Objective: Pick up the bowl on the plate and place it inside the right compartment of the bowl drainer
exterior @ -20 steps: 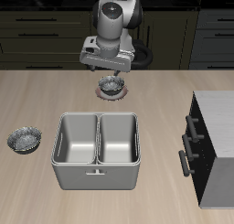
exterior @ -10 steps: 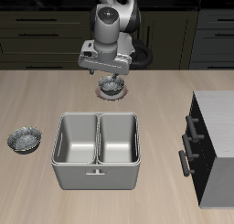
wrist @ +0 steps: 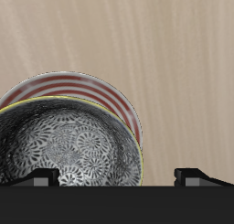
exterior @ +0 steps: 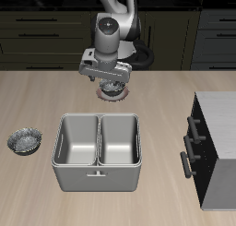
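While the pincer (exterior: 112,83) hung spread wide, gripping nothing, above the bowl (wrist: 64,145), that bowl sat on the plate (wrist: 114,98), bowl drainer (exterior: 98,153) nearer the tabletop's (exterior: 166,91) front.

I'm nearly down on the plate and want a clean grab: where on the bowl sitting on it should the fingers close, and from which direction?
Take the bowl by its thin upright rim, coming straight down from above, one finger inside and one outside the wall. It sits upright and open on the plate, whose rim shows around it, so a low side approach would likely hit the plate. The gripper already hangs over it.
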Controlling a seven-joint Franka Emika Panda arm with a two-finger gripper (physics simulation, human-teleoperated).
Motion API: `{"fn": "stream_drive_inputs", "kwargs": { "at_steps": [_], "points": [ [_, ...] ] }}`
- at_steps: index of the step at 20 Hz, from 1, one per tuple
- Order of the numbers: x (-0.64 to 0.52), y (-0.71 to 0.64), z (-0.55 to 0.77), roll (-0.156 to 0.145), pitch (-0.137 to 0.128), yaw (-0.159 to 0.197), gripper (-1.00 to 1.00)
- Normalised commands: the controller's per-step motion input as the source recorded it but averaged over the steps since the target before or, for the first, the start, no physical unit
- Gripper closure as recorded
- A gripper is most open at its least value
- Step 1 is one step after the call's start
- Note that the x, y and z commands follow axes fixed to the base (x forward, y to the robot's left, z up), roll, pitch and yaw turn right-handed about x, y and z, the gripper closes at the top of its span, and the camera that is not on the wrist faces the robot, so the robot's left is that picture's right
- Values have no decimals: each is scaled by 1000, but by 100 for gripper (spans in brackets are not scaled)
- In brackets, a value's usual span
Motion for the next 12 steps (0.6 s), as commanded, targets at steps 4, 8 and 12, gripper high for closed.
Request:
{"fn": "stream_drive_inputs", "kwargs": {
  "at_steps": [4,8,12],
  "points": [
    [4,10,-231,4,43,-21,-100],
    [-89,122,-295,92,88,-49,-100],
    [-55,60,30,49,-39,-7,100]
  ]
}}
